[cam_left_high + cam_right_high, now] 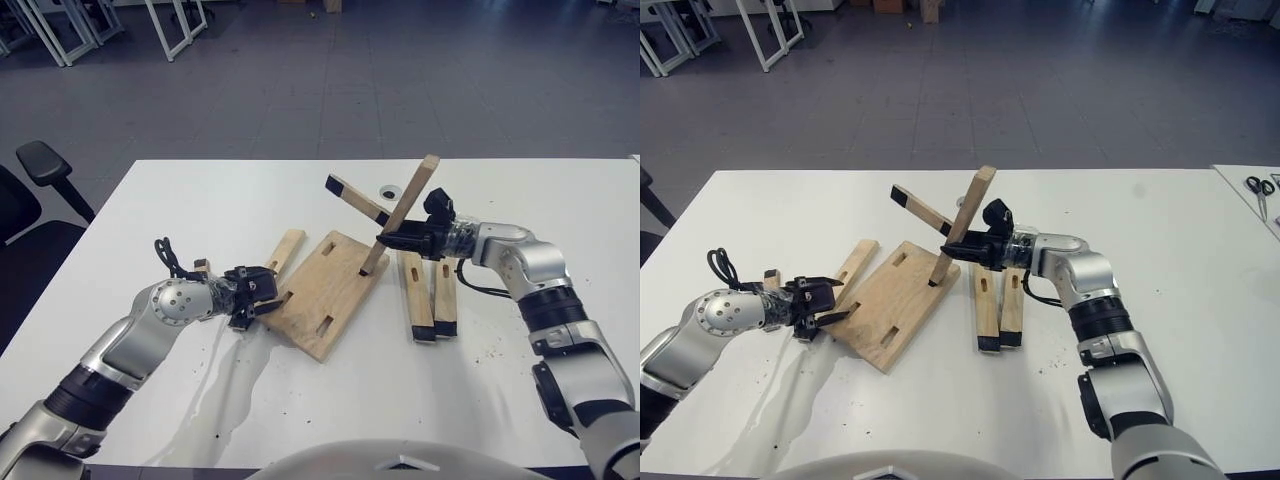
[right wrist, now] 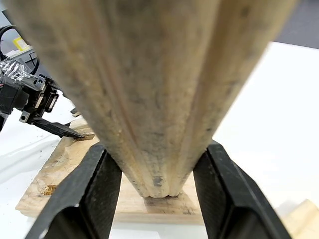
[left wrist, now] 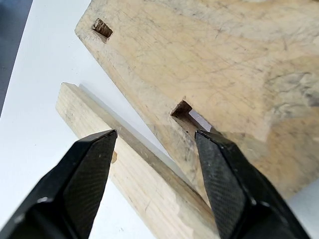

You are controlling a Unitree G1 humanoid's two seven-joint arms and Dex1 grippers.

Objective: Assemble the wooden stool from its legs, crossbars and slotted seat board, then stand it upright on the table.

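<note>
Stool assy mid-build on white surface (image 1: 200,210), grey tile floor (image 1: 400,70) behind.
Seat board (image 1: 320,290) lies flat at centre, slots up. R jaws clamped tight on a tilted leg (image 1: 408,200), its lower end in a board slot; dark-tipped crossbar (image 1: 355,198) crosses it. L jaws parted wide at board's near-left edge, one finger by a slot, gripping nothing. Loose bar (image 1: 285,252) just beside board on the left; two more legs (image 1: 416,295) lie side by side on the right. Surface has wet-looking streak (image 1: 235,390) and dark specks (image 1: 490,350). Black chair (image 1: 45,165) at left edge; white frames (image 1: 60,30) at back of room.
</note>
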